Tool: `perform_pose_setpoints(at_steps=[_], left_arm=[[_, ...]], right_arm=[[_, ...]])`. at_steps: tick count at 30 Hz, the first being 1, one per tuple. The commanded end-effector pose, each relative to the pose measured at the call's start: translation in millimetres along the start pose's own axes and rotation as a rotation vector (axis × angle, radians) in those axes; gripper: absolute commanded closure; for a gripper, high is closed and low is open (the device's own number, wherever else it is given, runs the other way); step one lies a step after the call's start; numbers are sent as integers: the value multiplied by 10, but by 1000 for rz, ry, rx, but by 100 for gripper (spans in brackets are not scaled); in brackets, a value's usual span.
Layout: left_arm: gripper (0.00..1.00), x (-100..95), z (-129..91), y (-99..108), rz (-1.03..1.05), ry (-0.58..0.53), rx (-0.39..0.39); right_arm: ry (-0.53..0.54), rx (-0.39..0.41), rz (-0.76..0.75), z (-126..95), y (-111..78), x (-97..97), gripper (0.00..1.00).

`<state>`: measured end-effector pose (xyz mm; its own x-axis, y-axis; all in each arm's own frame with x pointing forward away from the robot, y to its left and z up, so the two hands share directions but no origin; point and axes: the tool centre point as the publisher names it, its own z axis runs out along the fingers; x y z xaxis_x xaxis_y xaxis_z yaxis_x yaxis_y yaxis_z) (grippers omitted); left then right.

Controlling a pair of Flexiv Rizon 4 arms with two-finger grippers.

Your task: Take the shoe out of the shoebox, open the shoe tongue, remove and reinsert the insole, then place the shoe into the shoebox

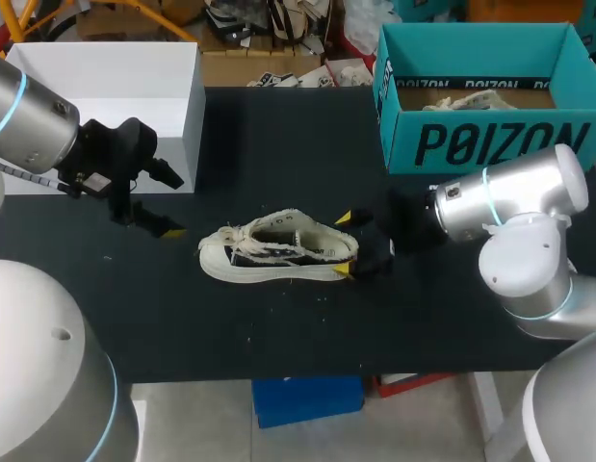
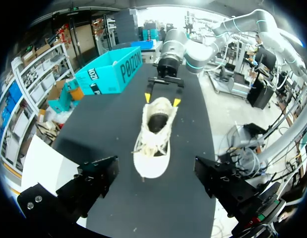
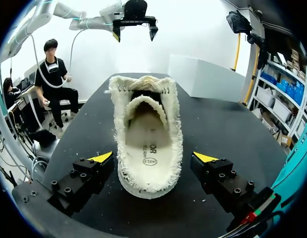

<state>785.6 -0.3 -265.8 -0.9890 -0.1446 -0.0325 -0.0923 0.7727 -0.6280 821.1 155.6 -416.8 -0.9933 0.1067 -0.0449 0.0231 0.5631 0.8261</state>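
A cream high-top shoe (image 1: 278,252) with frayed edges lies upright on the black table (image 1: 278,135), toe toward my left arm. Its heel sits between the spread fingers of my right gripper (image 1: 344,243), with a gap on each side in the right wrist view. There the shoe (image 3: 149,144) shows its pale insole (image 3: 146,153) through the collar, and my right gripper (image 3: 153,161) stands open. My left gripper (image 1: 168,202) hangs open above the table, well short of the toe. In the left wrist view the shoe (image 2: 154,144) lies ahead of the left gripper (image 2: 158,183), apart from it.
The teal shoebox (image 1: 490,144) stands open at the back right, the other shoe inside. A white box (image 1: 105,106) sits at the back left beside my left arm. Bare table lies in front of the shoe.
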Motion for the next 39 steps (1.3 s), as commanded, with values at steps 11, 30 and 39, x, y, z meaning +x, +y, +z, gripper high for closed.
perform_pose_setpoints(at_steps=[11,30,39], left_arm=[[0,4,16,7,2,-3,1],[0,4,16,7,2,-3,1],[0,4,16,7,2,-3,1]], right_arm=[[-2,-18,26,119,-46,44,0],[15,-36,38,198,-76,20,0],[83,-77,4,249,-53,8,100]])
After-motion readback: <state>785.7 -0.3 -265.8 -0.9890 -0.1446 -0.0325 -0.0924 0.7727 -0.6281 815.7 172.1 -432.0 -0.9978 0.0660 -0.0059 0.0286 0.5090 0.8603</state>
